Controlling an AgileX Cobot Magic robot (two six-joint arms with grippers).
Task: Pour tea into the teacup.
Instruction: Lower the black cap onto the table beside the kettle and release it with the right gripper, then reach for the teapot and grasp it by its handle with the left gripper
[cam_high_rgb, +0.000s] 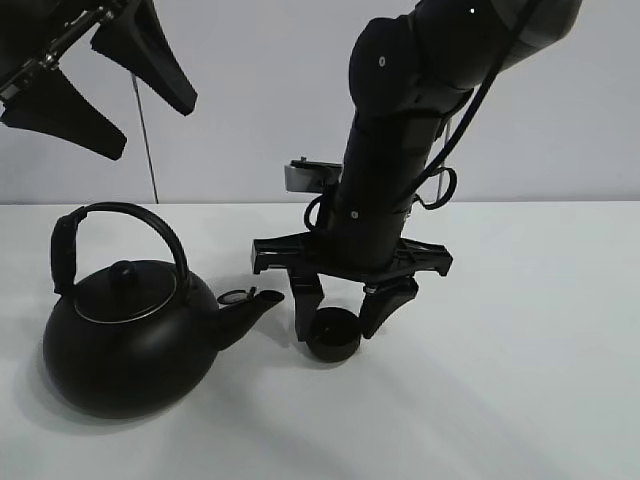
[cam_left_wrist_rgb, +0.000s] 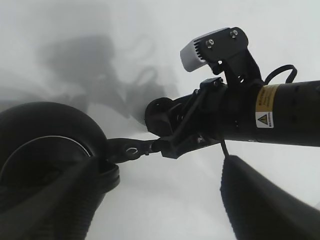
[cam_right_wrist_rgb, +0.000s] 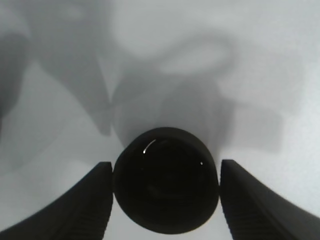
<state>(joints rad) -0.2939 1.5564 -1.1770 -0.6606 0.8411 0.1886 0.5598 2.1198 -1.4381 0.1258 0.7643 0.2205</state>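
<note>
Kettle (cam_high_rgb: 125, 335) sits nearest on the counter (cam_high_rgb: 520, 380), its spout (cam_high_rgb: 262, 298) aimed right at the teacup (cam_high_rgb: 333, 338) just beside it. We see the right pincer (cam_high_rgb: 338, 330) straddling the teacup, fingers a hair off both sides, gripping nothing. Left pincer (cam_high_rgb: 153, 126) hangs wide open and empty, high over the kettle; we judge it the nearer arm for the pour.

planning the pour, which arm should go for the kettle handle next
Left. The left tool hangs open above the kettle on its own side; the right tool is down around the teacup.
</note>
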